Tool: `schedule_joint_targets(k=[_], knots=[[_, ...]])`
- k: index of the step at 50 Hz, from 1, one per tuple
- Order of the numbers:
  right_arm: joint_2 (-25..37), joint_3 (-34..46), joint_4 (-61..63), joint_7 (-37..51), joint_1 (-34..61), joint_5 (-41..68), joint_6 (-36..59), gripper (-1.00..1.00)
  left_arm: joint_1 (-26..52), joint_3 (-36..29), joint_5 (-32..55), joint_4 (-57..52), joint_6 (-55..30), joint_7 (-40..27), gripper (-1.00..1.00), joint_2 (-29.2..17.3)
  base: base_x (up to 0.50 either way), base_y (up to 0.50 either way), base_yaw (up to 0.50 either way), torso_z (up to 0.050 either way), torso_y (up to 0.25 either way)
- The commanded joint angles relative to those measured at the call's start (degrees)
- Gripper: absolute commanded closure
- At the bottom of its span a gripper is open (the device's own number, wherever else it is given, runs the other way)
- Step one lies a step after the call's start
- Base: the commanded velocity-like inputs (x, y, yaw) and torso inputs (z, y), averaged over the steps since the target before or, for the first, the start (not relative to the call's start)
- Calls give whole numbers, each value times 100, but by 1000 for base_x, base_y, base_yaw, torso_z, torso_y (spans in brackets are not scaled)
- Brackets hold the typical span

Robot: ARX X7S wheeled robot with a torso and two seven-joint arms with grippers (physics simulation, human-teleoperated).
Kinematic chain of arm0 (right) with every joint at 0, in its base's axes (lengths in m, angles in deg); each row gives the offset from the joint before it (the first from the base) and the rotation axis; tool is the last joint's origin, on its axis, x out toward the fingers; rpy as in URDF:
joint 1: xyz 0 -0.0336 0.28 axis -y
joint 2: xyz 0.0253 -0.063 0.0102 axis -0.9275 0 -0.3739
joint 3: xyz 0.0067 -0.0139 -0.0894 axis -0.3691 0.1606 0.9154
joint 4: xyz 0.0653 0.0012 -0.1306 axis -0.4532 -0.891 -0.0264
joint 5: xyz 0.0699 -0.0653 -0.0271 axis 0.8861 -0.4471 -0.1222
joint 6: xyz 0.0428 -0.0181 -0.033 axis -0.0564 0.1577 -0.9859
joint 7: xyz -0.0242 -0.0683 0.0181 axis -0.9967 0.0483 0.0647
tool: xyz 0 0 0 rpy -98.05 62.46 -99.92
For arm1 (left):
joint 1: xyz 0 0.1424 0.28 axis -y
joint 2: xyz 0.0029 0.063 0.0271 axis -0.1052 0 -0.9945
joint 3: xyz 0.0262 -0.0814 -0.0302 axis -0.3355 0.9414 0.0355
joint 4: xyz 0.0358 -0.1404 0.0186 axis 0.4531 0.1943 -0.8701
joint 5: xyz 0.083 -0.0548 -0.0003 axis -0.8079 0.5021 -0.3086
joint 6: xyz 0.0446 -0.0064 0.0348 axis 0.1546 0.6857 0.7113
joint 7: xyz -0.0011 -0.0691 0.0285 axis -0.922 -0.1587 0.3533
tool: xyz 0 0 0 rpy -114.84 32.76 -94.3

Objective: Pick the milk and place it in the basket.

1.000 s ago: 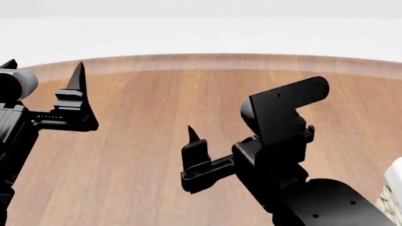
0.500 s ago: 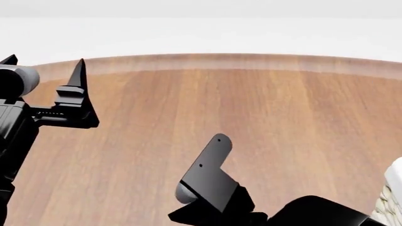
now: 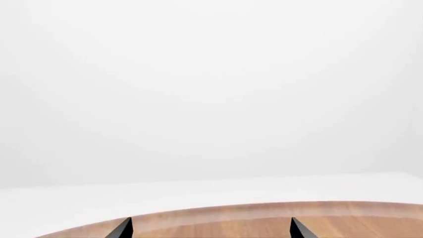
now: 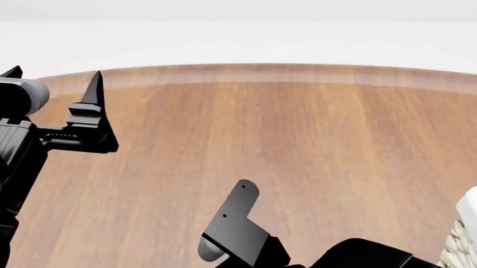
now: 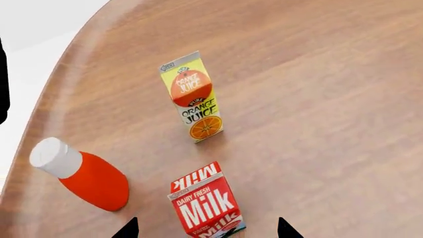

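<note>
The milk point(image 5: 206, 204), a small carton with a red top and white "Milk" lettering, stands on the wooden table in the right wrist view. My right gripper point(image 5: 205, 229) is open, its two black fingertips on either side of the carton and apart from it. In the head view only the right arm's wrist bracket point(image 4: 231, 223) shows at the bottom; its jaws are hidden. My left gripper point(image 4: 52, 84) is open and empty, held up at the far left. A white corner of the basket point(image 4: 463, 234) shows at the right edge of the head view.
An orange-and-yellow "Orange Juice" carton point(image 5: 192, 96) stands beyond the milk. A red bottle with a white cap point(image 5: 82, 174) stands beside the milk near the table's curved edge point(image 5: 53, 109). The left wrist view shows the table's far edge point(image 3: 218, 210) and white background.
My right arm has swung down and toward the bottom of the head view; its jaws, visible a second ago, are now out of that view. The left arm has barely moved.
</note>
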Motion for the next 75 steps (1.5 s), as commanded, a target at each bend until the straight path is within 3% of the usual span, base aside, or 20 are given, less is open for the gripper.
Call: schedule_joint_targets(k=[1, 21, 75], knots=[[-90, 416, -452, -251, 65, -226, -367, -100, -29, -39, 16, 40, 68, -17, -100, -29, 0, 0, 0, 0, 0], [-408, 1169, -1570, -881, 194, -722, -1265, -100, -31, -124, 72, 16, 88, -66, -100, -64, 0, 0, 0, 0, 0], [-1205, 2303, -3757, -2004, 353, -1335, -2478, -100, -117, -283, 176, 135, 320, -109, -100, -184, 0, 0, 0, 0, 0]])
